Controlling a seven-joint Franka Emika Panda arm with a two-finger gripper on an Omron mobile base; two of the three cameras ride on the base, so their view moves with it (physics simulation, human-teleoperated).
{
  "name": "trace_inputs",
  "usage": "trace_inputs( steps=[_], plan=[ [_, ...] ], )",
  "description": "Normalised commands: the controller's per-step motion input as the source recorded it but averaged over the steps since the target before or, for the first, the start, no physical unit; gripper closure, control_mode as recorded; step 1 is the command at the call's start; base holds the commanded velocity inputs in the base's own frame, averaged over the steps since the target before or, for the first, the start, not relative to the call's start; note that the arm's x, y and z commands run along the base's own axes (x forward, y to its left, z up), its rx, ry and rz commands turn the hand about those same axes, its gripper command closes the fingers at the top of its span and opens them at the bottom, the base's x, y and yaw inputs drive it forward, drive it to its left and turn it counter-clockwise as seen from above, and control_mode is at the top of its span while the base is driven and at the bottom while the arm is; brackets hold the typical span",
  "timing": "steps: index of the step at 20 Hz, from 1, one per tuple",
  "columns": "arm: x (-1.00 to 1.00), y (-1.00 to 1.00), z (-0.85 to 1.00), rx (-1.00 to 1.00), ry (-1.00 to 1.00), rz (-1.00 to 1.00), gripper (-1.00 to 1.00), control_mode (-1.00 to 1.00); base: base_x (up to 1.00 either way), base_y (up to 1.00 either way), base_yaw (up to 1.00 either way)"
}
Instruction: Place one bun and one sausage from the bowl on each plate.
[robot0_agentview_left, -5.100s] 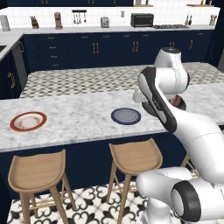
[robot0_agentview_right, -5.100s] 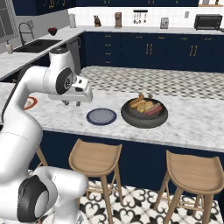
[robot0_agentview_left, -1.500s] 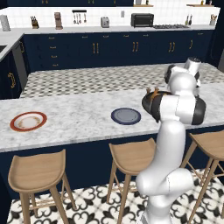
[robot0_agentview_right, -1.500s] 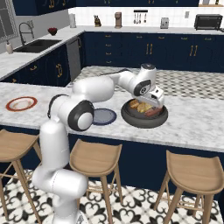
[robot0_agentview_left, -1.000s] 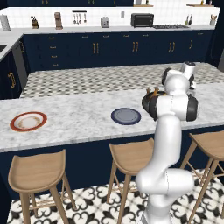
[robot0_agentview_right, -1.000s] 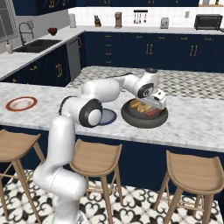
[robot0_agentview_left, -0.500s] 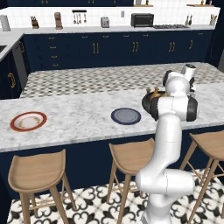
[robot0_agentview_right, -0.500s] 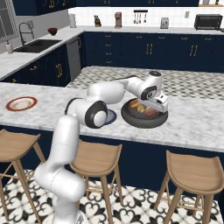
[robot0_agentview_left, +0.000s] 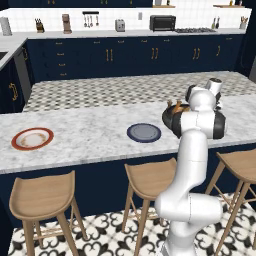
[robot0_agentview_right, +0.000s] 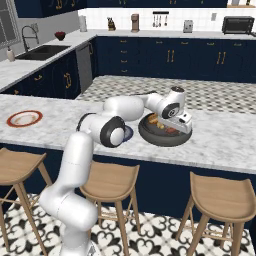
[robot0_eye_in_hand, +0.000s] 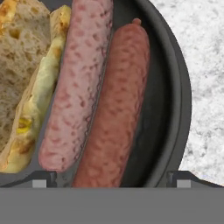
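Observation:
The dark bowl (robot0_agentview_right: 150, 136) sits on the marble counter and holds buns (robot0_eye_in_hand: 19, 65) and two sausages, one pink (robot0_eye_in_hand: 76, 83) and one red-brown (robot0_eye_in_hand: 116, 109), side by side. My gripper (robot0_eye_in_hand: 111, 181) hangs low over the bowl, open, with its fingertips (robot0_eye_in_hand: 43, 181) wide apart on either side of the sausages' near ends. Nothing is held. In the right base view the gripper (robot0_agentview_right: 175, 130) is at the bowl's right half. The navy plate (robot0_agentview_left: 144, 133) lies just left of the bowl (robot0_agentview_left: 170, 119). The red-rimmed plate (robot0_agentview_left: 32, 138) lies far left, and both plates are bare.
Wooden stools (robot0_agentview_left: 150, 177) stand under the counter's front edge. My arm's elbow (robot0_agentview_right: 112, 131) hangs over the navy plate in the right base view. Bare marble (robot0_agentview_left: 85, 135) stretches between the two plates.
The arm swung out from near the base to the bowl. Over the last second the hand sank a little closer to the sausages, jaws still open.

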Motion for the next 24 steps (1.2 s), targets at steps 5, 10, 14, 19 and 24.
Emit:
trace_inputs(
  steps=[5, 10, 14, 19, 24],
  plan=[
    [0.03, 0.00, -0.21, 0.00, 0.00, 0.00, -1.00, -1.00, 0.00, 0.00, 0.00],
    [0.00, 0.01, -0.04, 0.00, -0.02, -0.01, -1.00, -1.00, 0.00, 0.00, 0.00],
    [0.00, 0.00, 0.00, 0.00, 0.00, 0.00, 1.00, -1.00, 0.00, 0.00, 0.00],
    [0.00, 0.00, 0.00, 0.00, 0.00, 0.00, 1.00, -1.00, 0.00, 0.00, 0.00],
    [-0.13, 0.00, 0.02, 0.00, 0.00, 0.01, 1.00, -1.00, 0.00, 0.00, 0.00]
  ],
)
